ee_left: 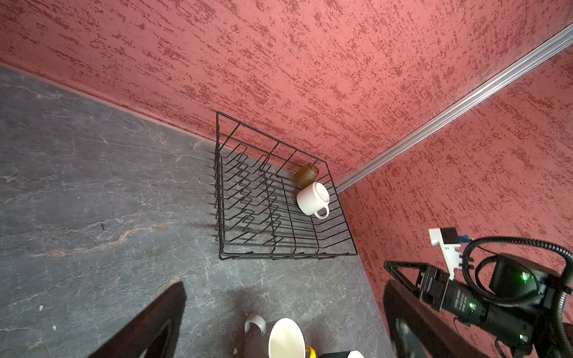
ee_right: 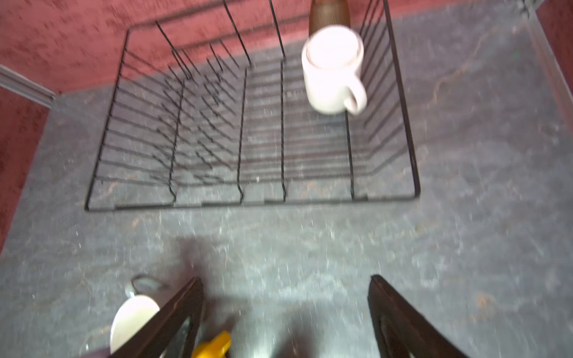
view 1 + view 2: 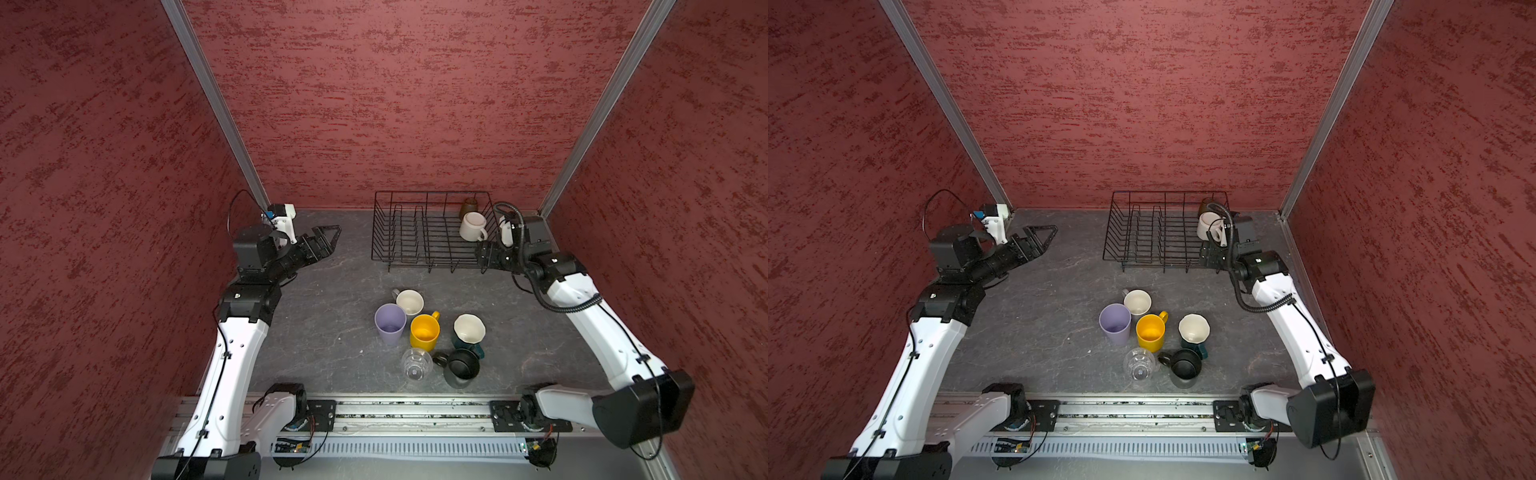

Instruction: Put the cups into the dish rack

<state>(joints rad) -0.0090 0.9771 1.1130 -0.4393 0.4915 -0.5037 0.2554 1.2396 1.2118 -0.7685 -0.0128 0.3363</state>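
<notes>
The black wire dish rack (image 3: 382,232) (image 3: 1115,232) stands at the back of the table. A white mug (image 3: 473,226) (image 2: 331,68) lies in its right end, with an amber glass (image 3: 469,207) (image 1: 305,175) behind it. Nearer the front stand a grey mug with a cream inside (image 3: 409,302), a lilac tumbler (image 3: 390,324), a yellow mug (image 3: 424,331), a teal mug (image 3: 468,330), a clear glass (image 3: 416,363) and a black mug (image 3: 461,368). My right gripper (image 3: 484,254) (image 2: 285,288) hangs open and empty at the rack's right front corner. My left gripper (image 3: 330,237) (image 1: 285,297) is open and empty, left of the rack.
Red textured walls (image 3: 395,104) close in the back and both sides of the grey stone-look table (image 3: 324,316). An aluminium rail (image 3: 415,415) with both arm bases runs along the front edge. The left wrist view shows the right arm's cable loop (image 1: 496,245).
</notes>
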